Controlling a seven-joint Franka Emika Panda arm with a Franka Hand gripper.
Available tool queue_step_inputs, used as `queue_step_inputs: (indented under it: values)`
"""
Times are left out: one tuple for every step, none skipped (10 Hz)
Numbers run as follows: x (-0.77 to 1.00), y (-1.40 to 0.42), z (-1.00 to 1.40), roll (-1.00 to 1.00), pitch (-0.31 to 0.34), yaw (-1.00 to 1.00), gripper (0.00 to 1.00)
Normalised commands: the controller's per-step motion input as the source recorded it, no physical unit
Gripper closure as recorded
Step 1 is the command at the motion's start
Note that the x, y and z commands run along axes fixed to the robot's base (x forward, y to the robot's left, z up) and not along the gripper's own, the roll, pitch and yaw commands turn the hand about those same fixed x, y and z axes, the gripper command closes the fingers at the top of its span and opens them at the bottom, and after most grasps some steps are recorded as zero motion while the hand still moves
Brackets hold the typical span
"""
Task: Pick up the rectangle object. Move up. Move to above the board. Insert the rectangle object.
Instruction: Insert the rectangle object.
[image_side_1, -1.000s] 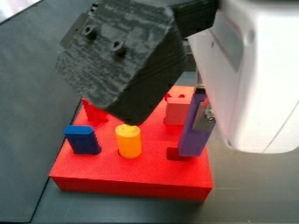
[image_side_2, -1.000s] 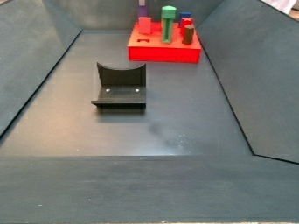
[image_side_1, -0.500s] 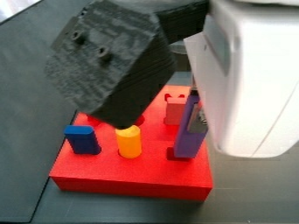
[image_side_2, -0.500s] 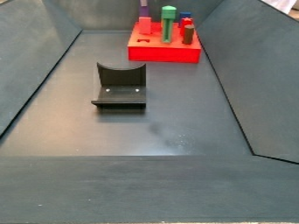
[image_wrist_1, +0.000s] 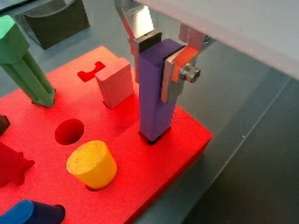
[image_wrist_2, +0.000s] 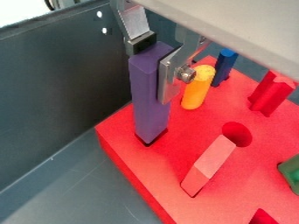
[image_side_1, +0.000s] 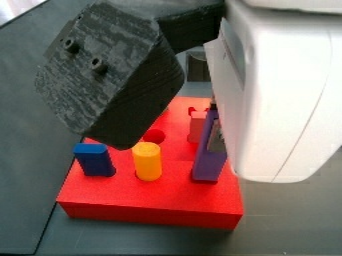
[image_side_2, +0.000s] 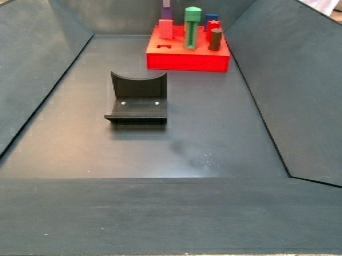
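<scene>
The rectangle object, a slim purple bar (image_wrist_1: 152, 105), stands upright with its foot in a hole at a corner of the red board (image_wrist_1: 128, 166). My gripper (image_wrist_1: 159, 61) is shut on the bar's upper part, one silver finger on each side. Both wrist views show this: bar (image_wrist_2: 146, 101), gripper (image_wrist_2: 155, 58), board (image_wrist_2: 176, 171). In a side view the bar (image_side_1: 209, 155) stands at the right edge of the board (image_side_1: 147, 205), and the arm's dark and white bulk hides the fingers. In a side view the board (image_side_2: 187, 62) lies far back.
On the board are a yellow cylinder (image_wrist_1: 91, 164), a pink block (image_wrist_1: 114, 85), a green post (image_wrist_1: 24, 66), a blue block (image_side_1: 91, 158) and an open round hole (image_wrist_1: 70, 131). A dark grey U-shaped block (image_side_2: 136, 97) lies on the floor mid-bin. Sloped bin walls enclose the floor.
In a side view the arm's dark bulk has shifted left. The purple bar has shifted slightly left to its hole in the board.
</scene>
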Motion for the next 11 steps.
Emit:
queue_step_inputs:
  values:
    - [-0.06,0.0,-0.25,0.01,-0.01,0.0,1.0]
    - [-0.06,0.0,-0.29,0.03,-0.007,0.0,1.0]
    - [-0.03,0.0,-0.26,0.02,-0.001,0.0,1.0]
    - [0.0,-0.02,-0.26,0.0,-0.017,0.0,1.0]
    - [0.07,-0.05,-0.15,0.0,0.0,0.0,1.0]
    - [0.28,0.0,-0.21,0.01,0.007,0.0,1.0]
    - [0.35,0.0,-0.26,0.04,0.07,-0.01,1.0]
    - [0.29,0.0,-0.28,0.06,0.099,0.0,1.0]
    - [0.29,0.0,-0.29,0.1,0.16,0.0,1.0]
    - [0.14,0.0,-0.34,0.12,0.144,-0.01,1.0]
    - [0.14,0.12,-0.52,0.2,0.17,0.0,1.0]
